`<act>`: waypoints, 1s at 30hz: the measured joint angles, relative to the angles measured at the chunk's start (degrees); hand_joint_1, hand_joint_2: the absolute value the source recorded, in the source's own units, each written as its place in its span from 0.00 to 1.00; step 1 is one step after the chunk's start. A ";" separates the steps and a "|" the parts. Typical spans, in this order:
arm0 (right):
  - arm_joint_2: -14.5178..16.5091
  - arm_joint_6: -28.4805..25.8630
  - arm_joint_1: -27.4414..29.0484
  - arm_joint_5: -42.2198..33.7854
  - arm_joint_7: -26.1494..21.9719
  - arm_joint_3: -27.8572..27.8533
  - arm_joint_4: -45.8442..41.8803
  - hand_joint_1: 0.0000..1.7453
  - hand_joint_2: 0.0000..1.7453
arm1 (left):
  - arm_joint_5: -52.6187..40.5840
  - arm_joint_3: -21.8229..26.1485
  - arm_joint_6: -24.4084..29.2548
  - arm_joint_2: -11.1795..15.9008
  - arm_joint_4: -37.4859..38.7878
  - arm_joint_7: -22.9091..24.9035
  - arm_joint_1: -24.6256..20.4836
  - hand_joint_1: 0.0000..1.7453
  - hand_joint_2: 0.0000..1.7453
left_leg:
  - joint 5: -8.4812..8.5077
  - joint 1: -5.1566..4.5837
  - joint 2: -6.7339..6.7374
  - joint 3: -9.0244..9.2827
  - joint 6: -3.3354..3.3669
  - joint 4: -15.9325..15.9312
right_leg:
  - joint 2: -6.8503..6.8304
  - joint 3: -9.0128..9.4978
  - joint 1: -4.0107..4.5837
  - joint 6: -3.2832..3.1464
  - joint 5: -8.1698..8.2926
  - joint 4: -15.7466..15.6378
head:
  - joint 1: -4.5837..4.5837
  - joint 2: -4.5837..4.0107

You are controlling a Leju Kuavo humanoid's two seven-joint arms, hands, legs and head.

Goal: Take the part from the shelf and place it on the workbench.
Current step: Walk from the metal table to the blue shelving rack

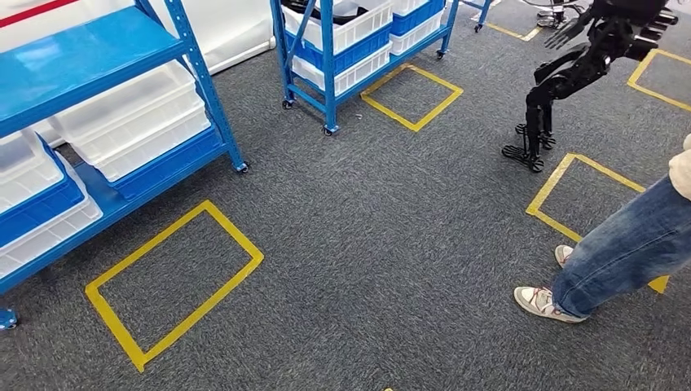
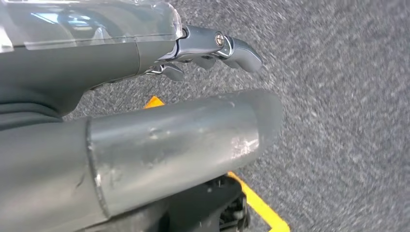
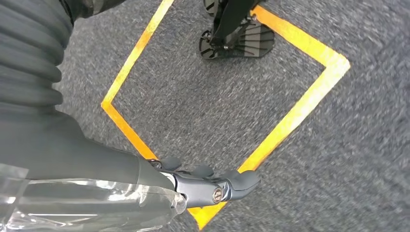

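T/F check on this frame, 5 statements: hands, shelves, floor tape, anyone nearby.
1. The left hand holds a part. False: nothing is in it, and it hangs over grey carpet.
2. The right hand holds nothing. True: it hangs above a yellow tape square on the floor.
3. The near blue shelf carries white bins. True.
4. No person is in the head view. False: a person's legs in jeans and sneakers stand at the right.
5. The floor squares are marked in red tape. False: the tape outline in front of the near shelf is yellow.
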 joint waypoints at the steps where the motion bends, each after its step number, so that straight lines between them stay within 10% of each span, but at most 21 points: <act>1: -0.02 0.01 -0.05 0.08 -0.06 0.01 0.00 0.00 1.00 | -0.04 0.03 0.00 -0.01 0.00 -0.01 0.04 0.00 0.00 | 0.30 0.21 -0.55 0.25 0.35 -0.44 | 1.13 -0.31 -0.05 0.26 -0.88 1.05 | 0.03 0.00; 6: -0.10 0.20 0.31 0.28 -0.20 0.01 0.01 0.00 1.00 | -0.50 0.05 -0.03 -0.05 0.00 -0.01 -0.22 0.00 0.00 | 0.82 0.52 -3.64 0.29 0.97 -0.81 | 6.12 -7.53 -0.52 0.80 -7.19 15.58 | 0.11 0.00; 10: -0.15 0.30 0.43 0.38 -0.21 0.01 0.01 0.00 1.00 | -0.65 0.05 -0.04 -0.08 0.00 0.01 -0.21 0.00 0.00 | 0.35 0.63 -6.86 0.37 0.30 -0.08 | 8.94 -3.93 -1.10 0.92 0.63 4.91 | 0.12 0.00; 13: -0.15 0.31 0.40 0.52 -0.20 0.01 0.01 0.00 1.00 | -0.68 0.06 -0.04 -0.08 0.01 0.05 -0.36 0.00 0.00 | 0.28 0.65 -8.88 -0.46 -0.69 0.46 | 11.53 -2.43 -1.25 0.79 1.83 0.58 | 0.06 0.00; 15: -0.11 0.35 0.24 0.56 -0.20 0.02 0.01 0.00 1.00 | -0.65 0.13 -0.04 -0.04 0.01 0.07 -0.21 0.00 0.00 | 0.24 0.74 -9.42 -0.83 -1.28 0.63 | 10.01 -2.22 -1.32 0.26 1.90 0.33 | 0.05 0.00; 19: -0.05 0.51 0.46 0.65 -0.20 0.03 0.01 0.00 1.00 | -0.60 0.20 -0.03 0.00 0.02 0.06 -0.30 0.00 0.00 | -5.24 0.58 -3.20 -5.65 -2.03 10.69 | 6.42 -1.84 -1.17 -1.10 1.92 -0.23 | -0.11 0.00; 21: -0.08 0.54 0.56 0.66 -0.20 0.03 0.01 0.00 1.00 | -0.58 0.21 -0.04 -0.02 0.02 0.05 -0.35 0.00 0.00 | -7.18 0.79 -2.23 -8.48 -2.25 16.63 | 4.57 -1.83 -0.92 -1.26 1.74 -0.15 | -0.09 0.00; 26: -0.09 0.57 0.35 0.74 -0.20 0.03 0.01 0.00 1.00 | -0.52 0.25 -0.04 -0.03 0.00 -0.02 -0.25 0.00 0.00 | -0.58 0.44 1.10 -1.22 -1.50 3.00 | 1.15 -1.17 -0.66 -0.60 1.09 0.00 | -0.08 0.00; 30: -0.09 0.62 -0.04 0.85 -0.20 0.04 0.01 0.00 1.00 | -0.52 0.31 -0.04 -0.02 0.00 -0.07 -0.13 0.00 0.00 | -0.04 0.19 0.60 -0.34 -0.65 0.52 | -0.49 -0.56 -0.48 0.53 0.79 -0.21 | -0.08 0.00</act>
